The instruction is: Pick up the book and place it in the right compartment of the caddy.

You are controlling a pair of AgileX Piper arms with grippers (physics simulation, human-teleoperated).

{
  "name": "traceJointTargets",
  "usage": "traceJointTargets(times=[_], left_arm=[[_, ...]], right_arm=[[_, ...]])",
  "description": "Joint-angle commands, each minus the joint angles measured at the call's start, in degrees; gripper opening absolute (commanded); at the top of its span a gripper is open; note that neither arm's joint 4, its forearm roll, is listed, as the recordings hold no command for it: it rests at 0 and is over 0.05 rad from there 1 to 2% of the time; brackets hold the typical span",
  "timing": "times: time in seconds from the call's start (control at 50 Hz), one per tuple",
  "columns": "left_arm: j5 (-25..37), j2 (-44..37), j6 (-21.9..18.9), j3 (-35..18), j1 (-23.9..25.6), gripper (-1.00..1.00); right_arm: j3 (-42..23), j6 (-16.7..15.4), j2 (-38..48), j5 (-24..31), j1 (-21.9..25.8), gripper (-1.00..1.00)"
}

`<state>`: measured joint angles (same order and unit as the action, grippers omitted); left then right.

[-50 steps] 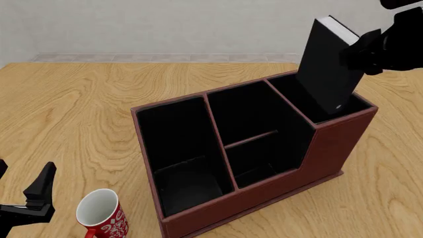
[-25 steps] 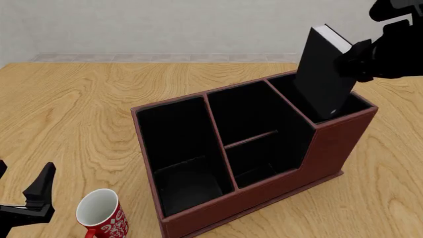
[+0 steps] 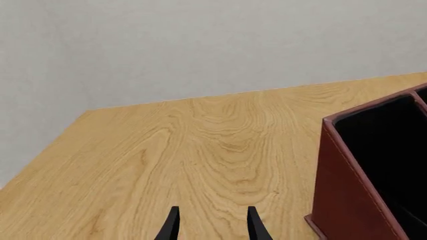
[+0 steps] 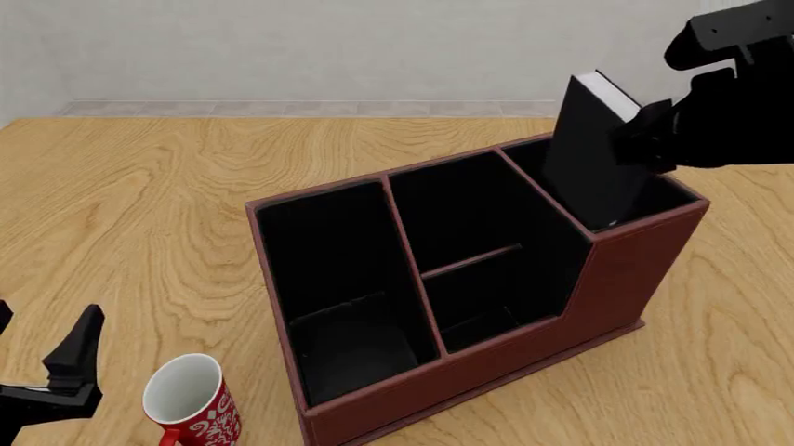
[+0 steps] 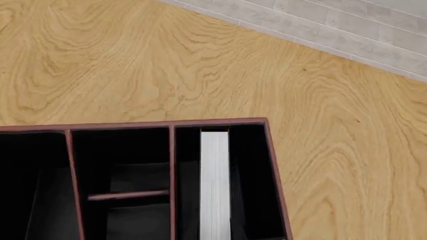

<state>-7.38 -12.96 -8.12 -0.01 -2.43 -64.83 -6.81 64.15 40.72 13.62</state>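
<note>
The black book (image 4: 593, 158) with white page edges stands tilted, its lower end inside the right compartment (image 4: 536, 165) of the reddish-brown caddy (image 4: 620, 269). My right gripper (image 4: 646, 130) is shut on the book's upper part, above the caddy's tall end. In the right wrist view the book's white page edges (image 5: 215, 185) run down inside the right compartment (image 5: 250, 175); the fingers do not show there. My left gripper (image 4: 69, 364) is open and empty low at the near left, its fingertips (image 3: 172, 225) apart over bare table beside the caddy's left end (image 3: 353, 190).
A red mug (image 4: 192, 406) with a white inside stands at the near left, between my left gripper and the caddy's front corner. The caddy's middle section has a crossbar divider (image 4: 471, 261). The wooden table (image 4: 149, 186) ends at a grey wall behind.
The right arm has moved down and a little left, lowering the book deeper into the right compartment. The left arm has not moved.
</note>
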Motion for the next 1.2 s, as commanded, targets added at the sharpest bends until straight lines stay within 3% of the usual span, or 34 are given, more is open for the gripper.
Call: traceJointTargets(times=[0.02,1.2], left_arm=[[0.3,0.2,-0.1,0.0,-0.1,1.00],[1.1,0.6,-0.3,0.0,-0.6,1.00]], right_arm=[[0.7,1.6,0.2,-1.7,0.0,-1.00],[5.2,2.6,2.8,-7.0,-2.5,-1.00]])
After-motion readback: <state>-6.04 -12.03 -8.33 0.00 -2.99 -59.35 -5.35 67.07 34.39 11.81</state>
